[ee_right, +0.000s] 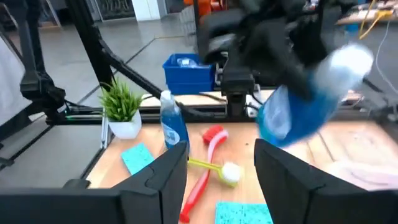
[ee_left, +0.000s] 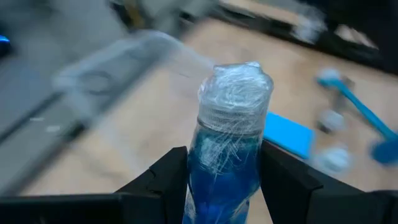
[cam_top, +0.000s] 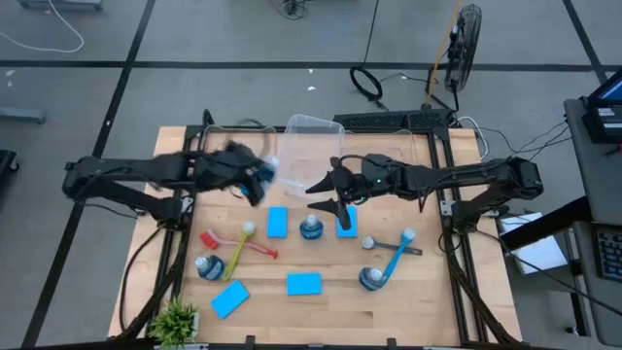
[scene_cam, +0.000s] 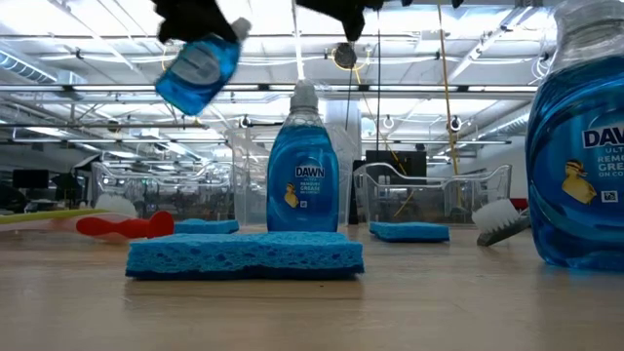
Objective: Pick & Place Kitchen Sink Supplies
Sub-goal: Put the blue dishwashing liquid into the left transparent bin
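A soap bottle [ee_left: 230,155] is clamped between the fingers of the left gripper [cam_top: 255,179] and carried in the air near the clear bin [cam_top: 311,156] at the far side of the table [cam_top: 437,292]. So the step in hand looks like the carry: bottle picked, not yet dropped. Next the bottle probably needs to be brought over the bin's open top and only then let go, with care taken not to clip the rim.

The right gripper [cam_top: 335,194] is empty with its fingers parted, held above a sponge [cam_top: 346,222] and just beside another bottle [cam_top: 311,228].

Left on the wood: 3 more bottles, 4 sponges in all, a red brush [cam_top: 238,243], a yellow-green brush [cam_top: 239,255] and a blue brush [cam_top: 394,258]. A small potted plant [cam_top: 177,319] is parked at the near-left corner.

Beyond the table, a grey floor with cables and a standing fan [cam_top: 465,44] can be seen, and the low view shows a big open hall under ceiling lights.
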Action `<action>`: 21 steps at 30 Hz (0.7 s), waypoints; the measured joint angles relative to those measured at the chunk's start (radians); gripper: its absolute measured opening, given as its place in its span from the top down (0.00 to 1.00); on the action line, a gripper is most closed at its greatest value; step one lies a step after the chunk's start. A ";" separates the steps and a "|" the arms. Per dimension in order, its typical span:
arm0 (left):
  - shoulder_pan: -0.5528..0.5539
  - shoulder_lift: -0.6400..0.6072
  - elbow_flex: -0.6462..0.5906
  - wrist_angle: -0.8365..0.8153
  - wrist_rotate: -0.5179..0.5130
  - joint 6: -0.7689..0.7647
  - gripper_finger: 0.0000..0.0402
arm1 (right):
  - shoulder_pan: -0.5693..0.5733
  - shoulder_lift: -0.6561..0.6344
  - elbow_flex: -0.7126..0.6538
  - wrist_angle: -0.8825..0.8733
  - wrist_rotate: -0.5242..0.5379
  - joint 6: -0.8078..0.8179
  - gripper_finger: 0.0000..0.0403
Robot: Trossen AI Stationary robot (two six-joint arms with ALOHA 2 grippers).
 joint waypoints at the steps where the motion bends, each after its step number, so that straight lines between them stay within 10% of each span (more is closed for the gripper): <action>1: 0.005 -0.028 0.000 -0.005 -0.052 0.001 0.58 | 0.000 -0.005 0.002 0.012 0.000 -0.005 0.58; 12: 0.123 -0.125 0.000 0.010 -0.406 0.066 0.58 | -0.002 -0.134 0.000 -0.186 0.005 -0.074 0.58; 21: 0.273 -0.093 -0.041 0.086 -0.432 0.062 0.58 | -0.002 -0.226 0.000 -0.368 0.005 -0.067 0.59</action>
